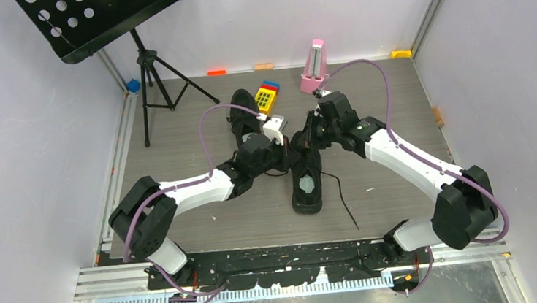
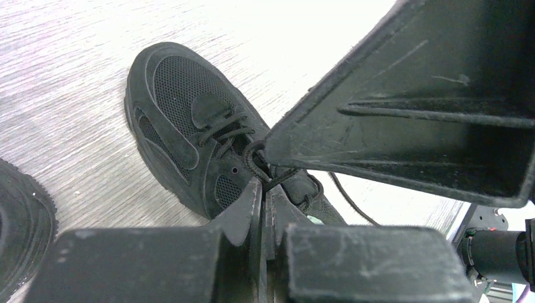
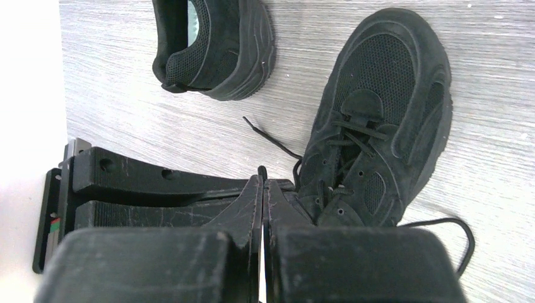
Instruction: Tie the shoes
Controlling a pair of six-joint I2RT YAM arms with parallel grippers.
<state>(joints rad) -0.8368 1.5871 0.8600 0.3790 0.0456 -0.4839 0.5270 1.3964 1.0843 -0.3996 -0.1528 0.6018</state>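
Both sets clenched: left fingers pinch the thin black lace at their tips, right fingers hold contents I can't tell, black mesh-and-suede sneaker on bench just beyond them, so an uneven pull likely slips the lace or drags it.

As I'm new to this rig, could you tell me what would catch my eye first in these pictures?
At the middle of the table, a black sneaker has the left fingers pinched shut on its laces and the right fingers shut right beside them. A second black sneaker lies behind to the left, and a pink metronome stands at the far edge.
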